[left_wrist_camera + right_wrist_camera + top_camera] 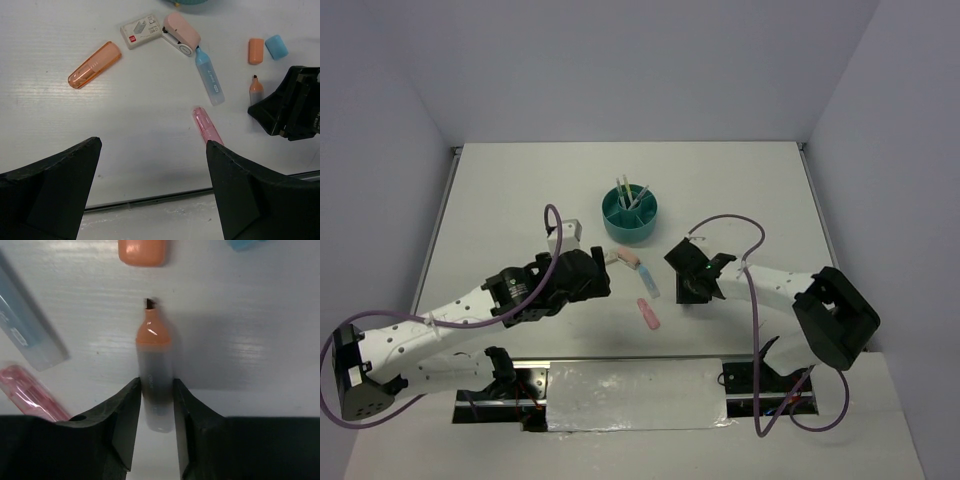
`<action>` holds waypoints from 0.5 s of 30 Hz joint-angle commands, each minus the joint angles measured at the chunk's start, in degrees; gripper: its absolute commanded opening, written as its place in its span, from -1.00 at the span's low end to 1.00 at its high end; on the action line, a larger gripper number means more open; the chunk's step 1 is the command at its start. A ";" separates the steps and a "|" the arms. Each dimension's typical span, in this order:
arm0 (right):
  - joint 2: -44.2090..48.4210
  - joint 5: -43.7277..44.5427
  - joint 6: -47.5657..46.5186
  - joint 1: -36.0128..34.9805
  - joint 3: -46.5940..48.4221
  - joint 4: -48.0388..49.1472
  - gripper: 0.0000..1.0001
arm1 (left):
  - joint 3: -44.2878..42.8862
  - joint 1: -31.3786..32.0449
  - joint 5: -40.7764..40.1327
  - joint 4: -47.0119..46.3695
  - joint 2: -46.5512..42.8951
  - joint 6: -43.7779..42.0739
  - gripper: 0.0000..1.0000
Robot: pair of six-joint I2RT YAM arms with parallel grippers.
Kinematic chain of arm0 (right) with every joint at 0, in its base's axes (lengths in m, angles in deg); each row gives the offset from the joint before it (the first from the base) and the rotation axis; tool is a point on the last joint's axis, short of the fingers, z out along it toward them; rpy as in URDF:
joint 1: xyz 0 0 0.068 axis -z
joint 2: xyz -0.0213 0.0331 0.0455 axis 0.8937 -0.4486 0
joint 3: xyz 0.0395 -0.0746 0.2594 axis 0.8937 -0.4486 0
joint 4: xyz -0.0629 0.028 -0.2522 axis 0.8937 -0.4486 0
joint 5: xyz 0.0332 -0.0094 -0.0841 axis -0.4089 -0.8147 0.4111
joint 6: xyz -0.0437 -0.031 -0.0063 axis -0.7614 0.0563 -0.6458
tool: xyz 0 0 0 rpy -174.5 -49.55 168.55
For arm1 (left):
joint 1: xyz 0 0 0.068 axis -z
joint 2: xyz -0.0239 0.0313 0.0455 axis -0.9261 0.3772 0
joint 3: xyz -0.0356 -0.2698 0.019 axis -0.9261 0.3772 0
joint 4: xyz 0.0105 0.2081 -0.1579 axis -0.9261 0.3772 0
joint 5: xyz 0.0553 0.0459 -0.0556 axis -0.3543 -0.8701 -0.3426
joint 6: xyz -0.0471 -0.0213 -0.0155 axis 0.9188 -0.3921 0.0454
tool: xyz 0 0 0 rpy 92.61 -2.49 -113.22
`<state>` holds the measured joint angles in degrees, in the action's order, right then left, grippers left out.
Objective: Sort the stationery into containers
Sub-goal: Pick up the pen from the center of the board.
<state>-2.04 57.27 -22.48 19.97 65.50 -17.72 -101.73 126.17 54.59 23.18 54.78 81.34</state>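
Observation:
The teal container (630,215) stands at mid-table with a few pens upright in it. In the right wrist view my right gripper (156,385) has both fingers pressed against the frosted barrel of an uncapped orange highlighter (152,337) lying on the table. Its orange cap (142,251) lies just ahead of the tip. My left gripper (153,145) hangs wide open above bare table, with the pink highlighter (206,126) by its right finger. A blue highlighter (209,77), a pink stapler-like item (181,34), a white box of staples and an orange highlighter (95,65) lie beyond.
A blue cap (276,46) lies beside the orange cap (256,50). The right gripper (292,107) shows as a black block at the right of the left wrist view. The table's near edge and a metal strip (630,390) run just below the grippers.

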 commanded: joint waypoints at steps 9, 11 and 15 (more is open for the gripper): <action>3.82 3.25 2.40 -1.98 -1.14 -1.30 -1.00 | -8.16 0.04 -0.67 -5.02 6.29 -4.37 0.99; 12.16 5.71 2.66 -1.36 0.35 -4.99 -1.00 | -12.02 0.03 0.03 -5.20 10.15 -6.13 0.99; 24.74 12.21 2.40 0.74 5.18 -18.96 -1.00 | -17.92 -0.31 1.08 -7.83 19.62 -8.33 0.99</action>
<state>15.27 62.30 -21.04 19.47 66.19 -25.96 -115.46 126.15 54.69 19.44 69.60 76.27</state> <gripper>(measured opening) 0.340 0.993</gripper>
